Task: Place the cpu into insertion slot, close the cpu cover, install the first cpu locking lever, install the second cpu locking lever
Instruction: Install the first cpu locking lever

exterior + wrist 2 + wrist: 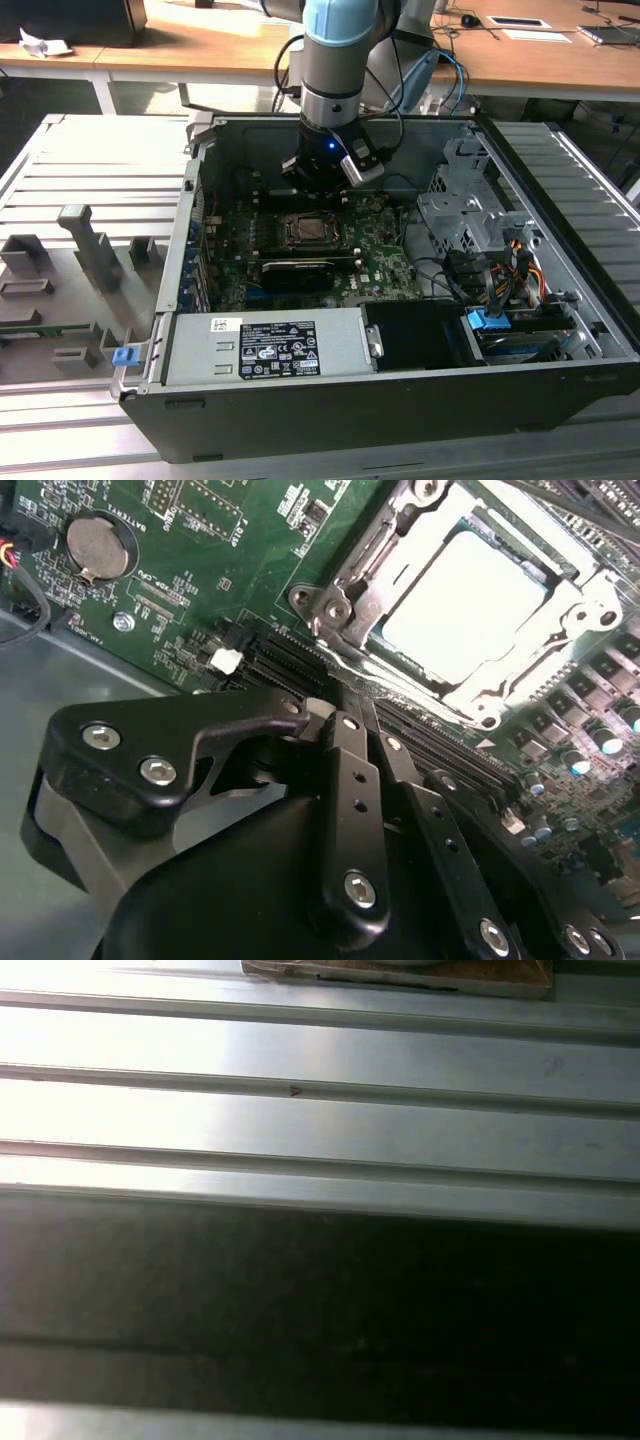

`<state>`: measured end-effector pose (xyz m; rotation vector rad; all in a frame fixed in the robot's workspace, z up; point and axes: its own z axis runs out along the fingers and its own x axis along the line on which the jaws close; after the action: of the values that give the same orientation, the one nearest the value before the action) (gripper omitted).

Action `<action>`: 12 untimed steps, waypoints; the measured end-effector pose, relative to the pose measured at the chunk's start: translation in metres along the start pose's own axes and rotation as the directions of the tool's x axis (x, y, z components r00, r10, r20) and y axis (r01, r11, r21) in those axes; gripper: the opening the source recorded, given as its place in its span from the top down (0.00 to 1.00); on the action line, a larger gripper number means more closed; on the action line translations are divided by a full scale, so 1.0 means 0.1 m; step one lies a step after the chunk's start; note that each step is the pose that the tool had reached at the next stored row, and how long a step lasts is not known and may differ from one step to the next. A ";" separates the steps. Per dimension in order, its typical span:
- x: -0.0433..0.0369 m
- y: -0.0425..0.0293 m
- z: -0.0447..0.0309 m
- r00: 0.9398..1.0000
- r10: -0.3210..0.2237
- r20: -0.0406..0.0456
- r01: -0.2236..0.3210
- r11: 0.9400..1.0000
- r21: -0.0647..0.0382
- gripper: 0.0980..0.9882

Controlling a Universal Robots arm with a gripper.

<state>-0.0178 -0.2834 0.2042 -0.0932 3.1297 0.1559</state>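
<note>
Handling is judged delicate: the cpu (470,600) is a light, stiff, thin chip, best taken by its bare edges, never by its face. It is seated in the insertion slot (310,232) near the middle of the motherboard (385,262), framed by the cpu cover (575,590). The gripper (322,185) is held just above it, toward the board's far edge; it is closed, with nothing in it.

Robotics lab: open PC case (400,410), alu bench (100,150), desks (200,55).
</note>
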 end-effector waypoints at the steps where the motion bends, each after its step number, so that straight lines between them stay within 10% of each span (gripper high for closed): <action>1: -0.007 -0.001 0.001 1.000 0.000 0.000 0.000 1.000 0.000 0.99; 12: 0.062 0.029 -0.126 1.000 0.000 0.002 0.000 1.000 -0.004 0.99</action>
<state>-0.0242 -0.2821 0.2169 -0.0933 3.1272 0.1624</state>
